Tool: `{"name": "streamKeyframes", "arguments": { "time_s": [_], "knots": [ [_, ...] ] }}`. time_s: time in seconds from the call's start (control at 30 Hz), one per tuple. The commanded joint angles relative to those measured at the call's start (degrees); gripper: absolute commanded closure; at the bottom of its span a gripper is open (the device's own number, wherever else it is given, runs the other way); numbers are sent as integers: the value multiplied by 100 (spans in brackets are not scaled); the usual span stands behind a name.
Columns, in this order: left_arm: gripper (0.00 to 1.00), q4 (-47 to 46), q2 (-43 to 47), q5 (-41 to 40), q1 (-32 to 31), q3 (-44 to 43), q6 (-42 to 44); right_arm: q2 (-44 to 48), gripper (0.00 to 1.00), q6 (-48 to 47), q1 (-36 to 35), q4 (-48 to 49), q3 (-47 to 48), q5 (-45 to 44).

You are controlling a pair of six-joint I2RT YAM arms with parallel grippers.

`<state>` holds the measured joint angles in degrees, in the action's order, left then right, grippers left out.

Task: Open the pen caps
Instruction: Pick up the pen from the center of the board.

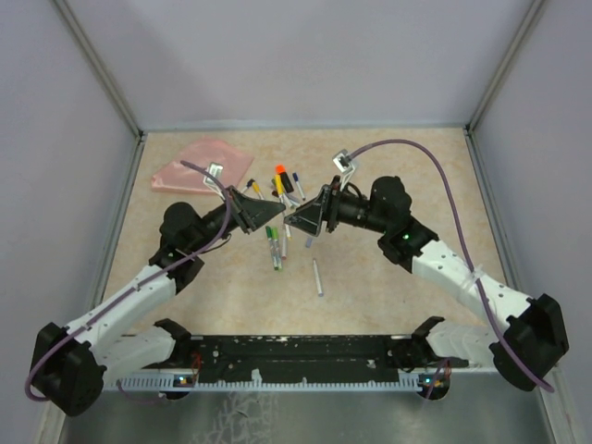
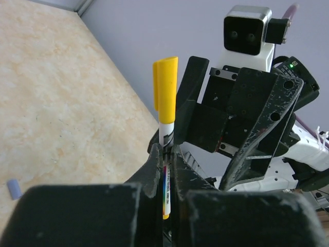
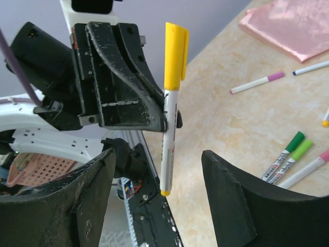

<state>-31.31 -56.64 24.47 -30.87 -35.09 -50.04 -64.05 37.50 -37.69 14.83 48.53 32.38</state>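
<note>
**Holding arrangement.** The left tool (image 2: 167, 154) is clamped shut on the white barrel (image 3: 168, 149) of one pen, raised clear of the worktop (image 1: 388, 277) at mid-table. The grip sits high on the barrel, just under the yellow cap (image 2: 165, 90). That leaves the whole cap standing free above the fingers. In my judgement this is deliberate: one arm holds the pen so the other can take it by the barrel, and then lets go.

**Right tool.** The right tool (image 3: 154, 170) faces the left one head-on, with its jaws spread wide and nothing in them. Neither pad touches the pen. From the left wrist view, one dark finger stands just beside the cap. Whether the cap already lies between the pads or a little ahead of them cannot be settled from these angles.

**Task items.** The yellow cap is fully seated on its pen. The other pens lie on the worktop on several sides of the grip, most with caps on, including a green-capped pair (image 3: 297, 140) and a pink-capped one (image 3: 276, 76). The pink pouch (image 3: 293, 25) lies at the far left, well apart.
</note>
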Motion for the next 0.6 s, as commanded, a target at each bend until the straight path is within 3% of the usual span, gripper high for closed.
{"name": "streamKeyframes", "arguments": {
  "time_s": [0.0, 0.57],
  "knots": [
    [100, -441, -182, -260, -218, -279, -23, -76, 33, -407, -82, -424, 504, -253],
    [100, -828, -649, -311, -499, -393, -176, -311, 55, -465, -197, -756, 651, -294]
  ]
}}
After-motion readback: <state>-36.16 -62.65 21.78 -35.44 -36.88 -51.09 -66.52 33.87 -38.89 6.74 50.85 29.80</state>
